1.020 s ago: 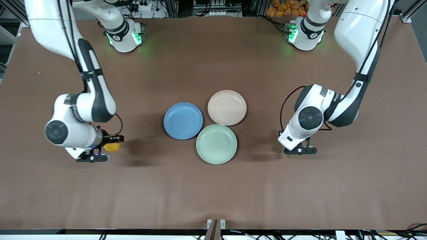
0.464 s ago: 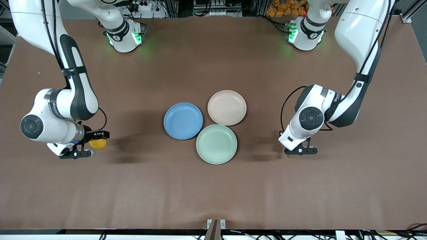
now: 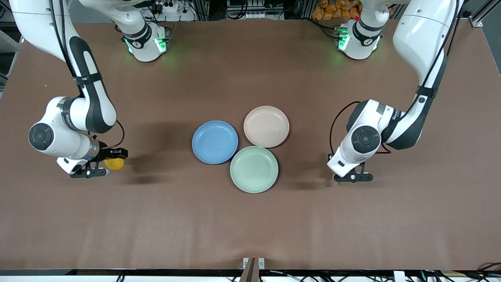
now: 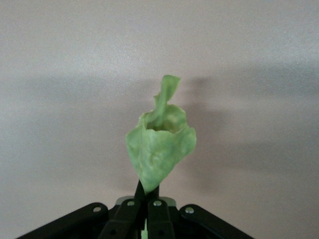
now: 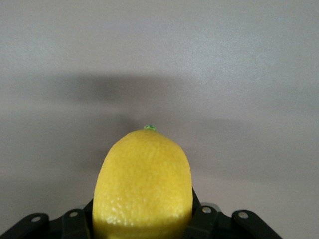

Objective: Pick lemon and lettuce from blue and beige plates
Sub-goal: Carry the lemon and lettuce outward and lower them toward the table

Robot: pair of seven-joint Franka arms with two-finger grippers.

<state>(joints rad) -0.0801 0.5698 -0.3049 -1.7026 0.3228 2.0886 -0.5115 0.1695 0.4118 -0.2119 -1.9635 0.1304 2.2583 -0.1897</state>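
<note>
My right gripper (image 3: 109,161) is shut on a yellow lemon (image 3: 114,164) over bare table toward the right arm's end; the lemon shows in the lower middle of the right wrist view (image 5: 143,184). My left gripper (image 3: 344,178) is shut on a pale green lettuce leaf (image 4: 160,148), low over the table toward the left arm's end; in the front view only a green sliver (image 3: 339,182) shows under the hand. The blue plate (image 3: 215,141) and the beige plate (image 3: 266,126) sit mid-table with nothing on them.
A light green plate (image 3: 254,169) lies nearer the front camera, touching the blue and beige ones. The brown table cover (image 3: 250,219) stretches wide around the plates. Both arm bases stand along the table's edge farthest from the camera.
My right arm carried the lemon farther toward the right arm's end of the table, then settled slightly back. My left arm with the lettuce has barely moved.
</note>
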